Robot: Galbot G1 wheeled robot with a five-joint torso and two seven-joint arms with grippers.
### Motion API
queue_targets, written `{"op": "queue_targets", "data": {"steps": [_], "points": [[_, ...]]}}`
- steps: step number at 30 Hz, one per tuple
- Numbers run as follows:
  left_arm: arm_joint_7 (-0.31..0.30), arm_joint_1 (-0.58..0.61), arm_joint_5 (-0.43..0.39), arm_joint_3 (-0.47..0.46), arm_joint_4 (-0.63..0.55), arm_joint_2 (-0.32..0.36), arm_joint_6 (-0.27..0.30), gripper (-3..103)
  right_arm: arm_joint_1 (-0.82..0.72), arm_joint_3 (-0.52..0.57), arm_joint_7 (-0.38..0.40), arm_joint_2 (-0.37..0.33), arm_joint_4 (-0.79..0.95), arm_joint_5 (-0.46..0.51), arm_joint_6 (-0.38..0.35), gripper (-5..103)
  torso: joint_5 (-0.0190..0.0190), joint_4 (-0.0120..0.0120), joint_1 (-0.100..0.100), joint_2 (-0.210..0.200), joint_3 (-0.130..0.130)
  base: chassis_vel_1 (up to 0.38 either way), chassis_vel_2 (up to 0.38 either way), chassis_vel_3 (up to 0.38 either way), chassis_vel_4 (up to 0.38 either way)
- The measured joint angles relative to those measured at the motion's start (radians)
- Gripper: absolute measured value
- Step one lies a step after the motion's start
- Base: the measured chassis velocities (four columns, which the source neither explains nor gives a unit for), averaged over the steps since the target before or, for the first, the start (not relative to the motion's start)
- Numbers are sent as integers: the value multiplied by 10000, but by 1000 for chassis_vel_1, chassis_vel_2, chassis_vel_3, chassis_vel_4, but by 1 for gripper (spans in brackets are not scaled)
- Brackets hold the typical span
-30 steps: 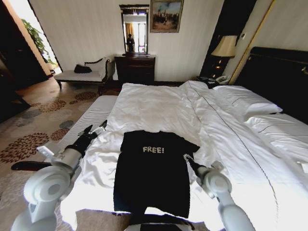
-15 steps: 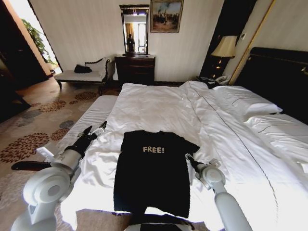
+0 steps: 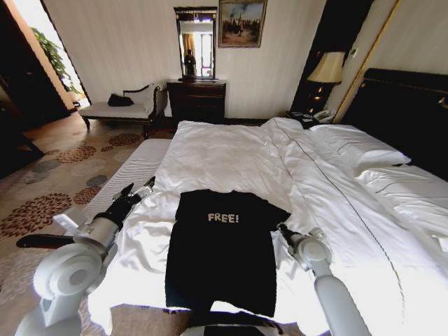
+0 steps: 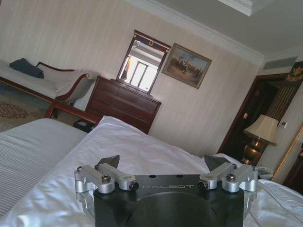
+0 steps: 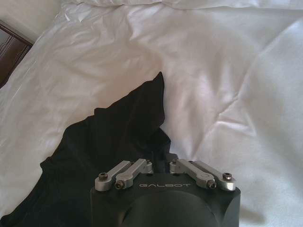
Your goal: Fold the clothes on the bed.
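Observation:
The black T-shirt [image 3: 220, 248] with white "FREE!" lettering lies flat on the white bed [image 3: 231, 150], near its foot. My right gripper [image 3: 282, 229] rests low at the shirt's right sleeve edge. In the right wrist view the right gripper [image 5: 160, 158] has its jaws drawn together at the border of the black cloth [image 5: 109, 142]; its tips are hidden, so I cannot tell whether they pinch any cloth. My left gripper [image 3: 136, 190] hovers open over the duvet, left of the shirt and apart from it. The left wrist view shows the left gripper [image 4: 161, 163] with its fingers spread wide.
A dark headboard [image 3: 406, 112] and pillows [image 3: 357, 147] lie on the right. A dark dresser [image 3: 196, 99] with a mirror and an upholstered bench [image 3: 119, 108] stand by the far wall, and a lamp [image 3: 325, 70] is at the bedside. Patterned carpet [image 3: 49, 182] runs along the left.
My right gripper has slid a little to the right, off the shirt's body toward the sleeve edge. The left arm and the shirt have stayed put.

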Motion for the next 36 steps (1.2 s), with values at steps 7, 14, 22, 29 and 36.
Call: {"op": "queue_targets", "data": {"steps": [7, 14, 22, 29, 36], "points": [[-6, -3, -3, 31, -9, -1, -9, 100, -166, 61, 4, -16, -4, -104, 3, 0, 0, 0, 0, 0, 0, 0, 0, 0, 0], [-10, -98, 1, 62, 21, -12, -14, 100, -604, 387, 87, -49, 529, -60, -2, 0, 0, 0, 0, 0, 0, 0, 0, 0, 0], [-10, -162, -82, -101, 28, -2, -41, 100, -1278, 569, 247, 142, 1280, -231, 14, 0, 0, -1, -1, 0, 0, 0, 0, 0, 0], [-12, -126, -68, -71, 30, -67, -52, 100, -1558, 488, 308, 308, 1454, -658, 134, 0, -1, 0, -1, 0, 0, 0, 0, 0, 0], [-16, -132, -18, 52, 41, -100, -53, 100, -1632, 388, 181, 239, 1570, -1136, 145, 18, 0, -1, -1, 0, -1, 0, 0, 0, 0]]}}
